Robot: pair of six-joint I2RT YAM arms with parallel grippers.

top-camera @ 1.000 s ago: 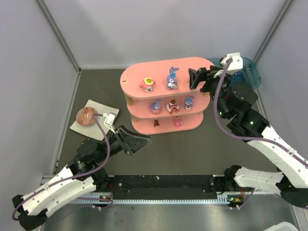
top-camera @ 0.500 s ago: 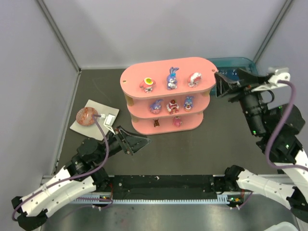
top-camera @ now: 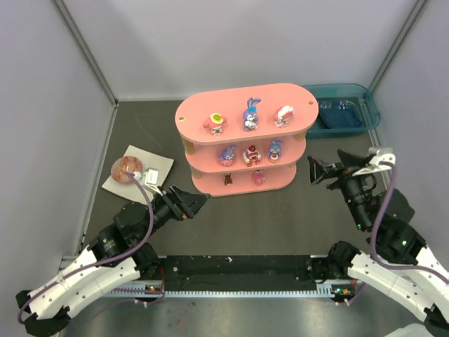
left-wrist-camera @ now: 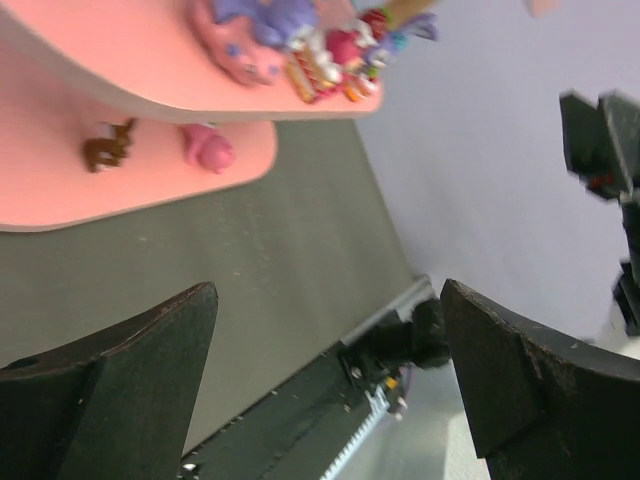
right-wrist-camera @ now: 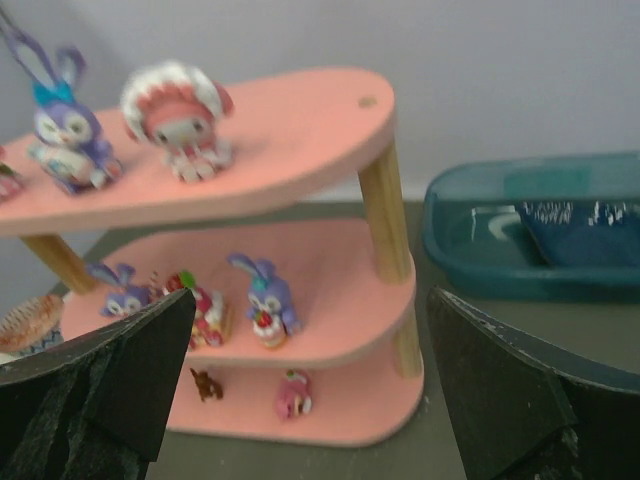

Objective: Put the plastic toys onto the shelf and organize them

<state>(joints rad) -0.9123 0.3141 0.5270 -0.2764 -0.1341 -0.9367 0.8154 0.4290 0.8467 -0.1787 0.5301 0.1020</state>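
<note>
The pink three-tier shelf (top-camera: 196, 112) stands mid-table with plastic toys on every tier. Its top tier carries three: a pink one (top-camera: 216, 122), a purple bunny (top-camera: 250, 114) and a white-and-red one (top-camera: 283, 116). Three more line the middle tier (top-camera: 251, 154), and two sit on the bottom tier (top-camera: 258, 179). My right gripper (top-camera: 326, 166) hangs open and empty right of the shelf; its wrist view faces the shelf (right-wrist-camera: 320, 110), with the gripper (right-wrist-camera: 311, 295) wide apart. My left gripper (top-camera: 193, 203) is open and empty in front of the shelf's left end, as its own view (left-wrist-camera: 328, 295) confirms.
A teal bin (top-camera: 344, 116) with something dark blue inside sits at the back right. A brown-red speckled bowl (top-camera: 126, 168) rests on a white plate (top-camera: 158, 165) left of the shelf. Grey walls close in the table.
My right arm has pulled back from the right end of the shelf's top tier to the near right, leaving the white-and-red toy there, its jaws opening wider. The left gripper shifted slightly.
</note>
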